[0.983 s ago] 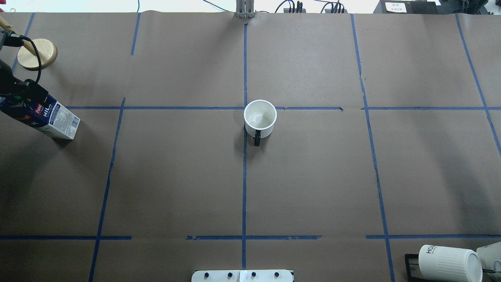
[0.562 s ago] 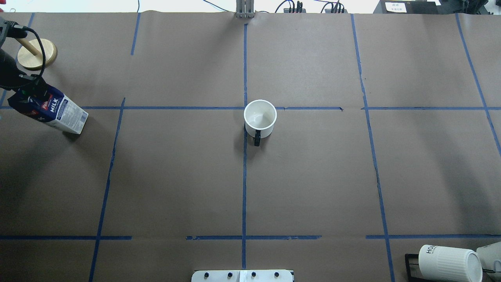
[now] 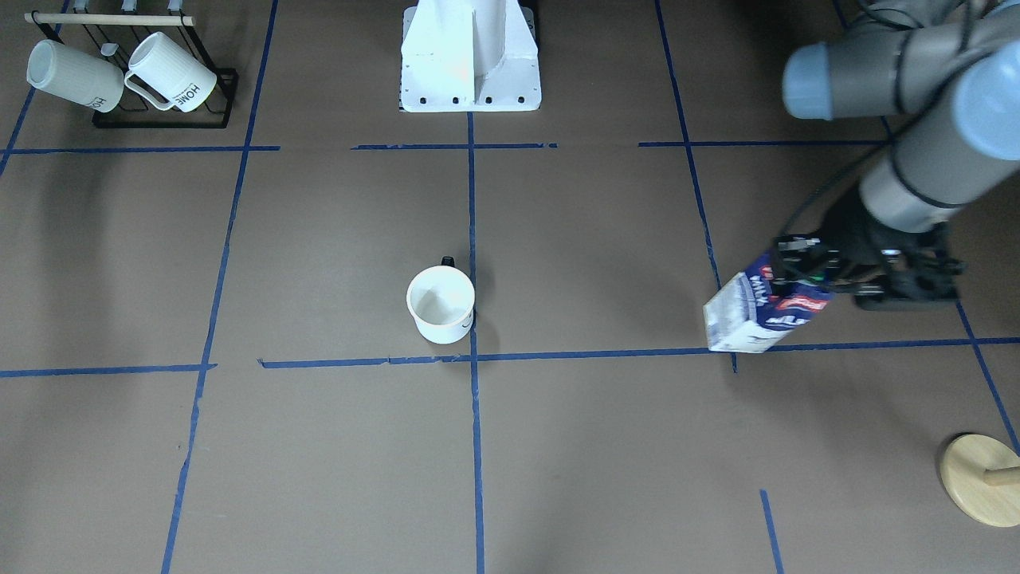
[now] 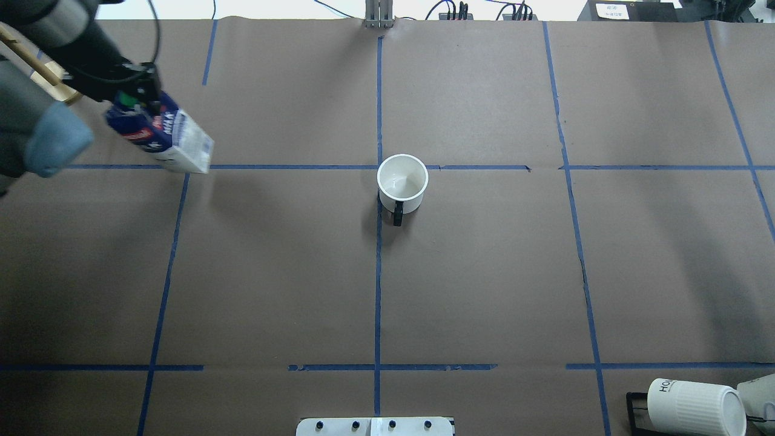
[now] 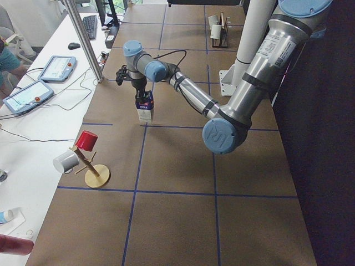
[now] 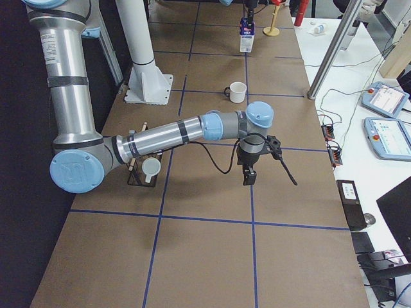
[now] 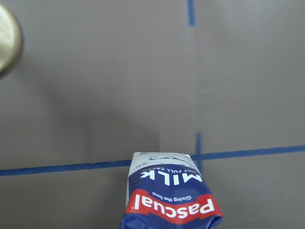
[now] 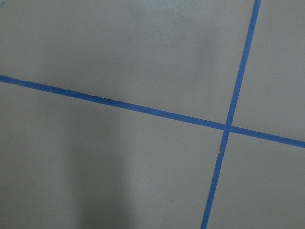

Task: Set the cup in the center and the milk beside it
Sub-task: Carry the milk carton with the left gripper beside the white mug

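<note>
The cup (image 4: 402, 181), a smooth white mug with a dark handle toward the robot, stands upright just right of the center tape crossing (image 4: 379, 167); it also shows in the front view (image 3: 441, 303). My left gripper (image 4: 138, 100) is shut on the top of the milk (image 4: 172, 139), a blue and white Pascual carton held off the table at the far left, well apart from the cup. The carton also shows in the front view (image 3: 757, 311) and the left wrist view (image 7: 169, 195). My right gripper (image 6: 247, 174) shows only in the exterior right view; I cannot tell if it is open.
A black rack with two ribbed "HOME" mugs (image 3: 119, 72) stands near the robot's base (image 3: 470, 72) on its right. A wooden mug tree (image 5: 91, 169) with a red and a grey cup stands at the far left, beyond the carton.
My left arm has carried the milk from the table's left edge rightward and away from the robot, over the tape line. The cup has not moved.
</note>
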{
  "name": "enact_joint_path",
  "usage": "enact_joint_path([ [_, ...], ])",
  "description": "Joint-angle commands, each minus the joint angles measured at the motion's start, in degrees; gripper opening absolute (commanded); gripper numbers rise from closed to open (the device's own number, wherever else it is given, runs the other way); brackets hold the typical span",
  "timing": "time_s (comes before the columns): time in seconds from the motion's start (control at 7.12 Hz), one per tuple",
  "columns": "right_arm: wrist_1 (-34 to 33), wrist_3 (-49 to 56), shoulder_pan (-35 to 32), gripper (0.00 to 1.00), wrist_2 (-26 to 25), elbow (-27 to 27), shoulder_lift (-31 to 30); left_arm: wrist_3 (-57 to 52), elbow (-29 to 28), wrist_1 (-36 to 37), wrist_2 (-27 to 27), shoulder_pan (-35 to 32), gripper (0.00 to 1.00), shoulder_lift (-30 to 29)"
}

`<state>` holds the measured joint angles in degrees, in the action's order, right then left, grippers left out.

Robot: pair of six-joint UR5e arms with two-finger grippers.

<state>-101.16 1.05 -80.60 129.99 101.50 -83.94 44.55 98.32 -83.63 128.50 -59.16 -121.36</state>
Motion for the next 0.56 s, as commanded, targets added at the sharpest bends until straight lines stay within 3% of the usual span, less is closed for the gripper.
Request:
enact_joint_path([
  [0.0, 0.0, 0.0, 0.0, 1.0, 0.0, -0.2, -0.1, 11.5, -3.2, 0.5, -5.6, 8.5, 0.43, -10.6],
  [0.28, 0.0, 0.0, 0.0, 1.0, 0.0, -0.2, -0.3, 15.3, -12.4, 0.5, -5.9, 12.1, 0.43, -20.5],
  [0.42, 0.0, 0.0, 0.0, 1.0, 0.0, -0.1, -0.6, 15.9, -14.1, 0.5, -6.2, 14.7, 0.43, -22.2],
])
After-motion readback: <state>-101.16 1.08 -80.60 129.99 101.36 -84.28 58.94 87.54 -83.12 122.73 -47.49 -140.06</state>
